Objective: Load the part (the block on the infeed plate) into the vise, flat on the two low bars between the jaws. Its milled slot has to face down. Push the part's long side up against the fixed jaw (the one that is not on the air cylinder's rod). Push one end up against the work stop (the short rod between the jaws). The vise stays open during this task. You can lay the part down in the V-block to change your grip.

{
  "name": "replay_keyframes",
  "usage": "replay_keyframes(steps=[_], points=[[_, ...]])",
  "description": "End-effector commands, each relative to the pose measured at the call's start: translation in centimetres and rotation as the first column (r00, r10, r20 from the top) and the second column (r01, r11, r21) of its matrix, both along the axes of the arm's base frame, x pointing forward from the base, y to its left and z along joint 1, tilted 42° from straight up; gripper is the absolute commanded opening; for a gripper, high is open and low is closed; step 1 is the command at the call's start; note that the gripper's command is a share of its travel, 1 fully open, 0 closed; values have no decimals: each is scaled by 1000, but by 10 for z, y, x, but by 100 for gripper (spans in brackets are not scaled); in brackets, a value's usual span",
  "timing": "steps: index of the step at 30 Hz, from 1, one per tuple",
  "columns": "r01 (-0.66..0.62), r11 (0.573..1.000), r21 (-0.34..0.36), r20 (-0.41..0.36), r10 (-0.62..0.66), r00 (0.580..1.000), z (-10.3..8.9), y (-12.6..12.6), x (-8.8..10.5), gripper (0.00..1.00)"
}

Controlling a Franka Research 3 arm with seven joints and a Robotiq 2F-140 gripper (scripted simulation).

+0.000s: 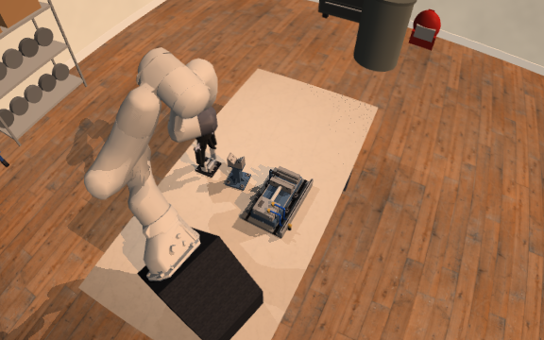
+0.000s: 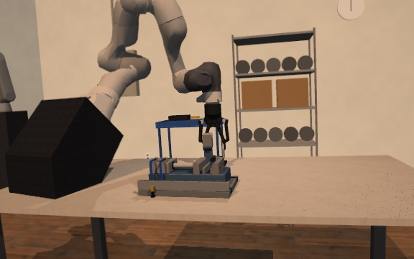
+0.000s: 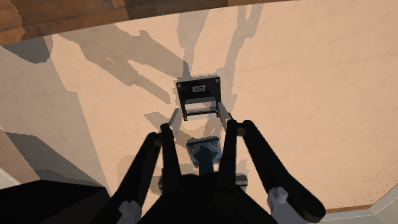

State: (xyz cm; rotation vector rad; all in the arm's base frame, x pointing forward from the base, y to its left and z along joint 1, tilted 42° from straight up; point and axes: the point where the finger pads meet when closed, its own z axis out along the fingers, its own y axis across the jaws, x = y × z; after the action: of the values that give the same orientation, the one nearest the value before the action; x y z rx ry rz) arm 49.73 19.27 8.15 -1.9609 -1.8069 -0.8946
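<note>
Pincer half-open, gripping nothing, above infeed plate on beige table; plank floor.

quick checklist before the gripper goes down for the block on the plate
1. Gripper open and holding nothing: ok, the fingers stand apart with only air between them.
2. Block on the black plate: ok, it lies there untouched.
3. Gripper lined up over the block: ok in the wrist view, where the block sits between the two fingers; height above it, cannot tell.
4. Slot side of the block: cannot tell, too small to make out.
5. V-block free for a regrip: ok, nothing lies in it.
6. Vise open with nothing between the jaws: cannot tell, the gap shows too small from the top view.
</note>
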Motion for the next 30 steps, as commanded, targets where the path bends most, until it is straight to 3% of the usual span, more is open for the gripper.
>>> replay_keyframes(steps=[1,30], points=[[17,1000,6,1,-17,1000,0,1,4,51],[17,1000,6,1,-17,1000,-9,9,7,51]])
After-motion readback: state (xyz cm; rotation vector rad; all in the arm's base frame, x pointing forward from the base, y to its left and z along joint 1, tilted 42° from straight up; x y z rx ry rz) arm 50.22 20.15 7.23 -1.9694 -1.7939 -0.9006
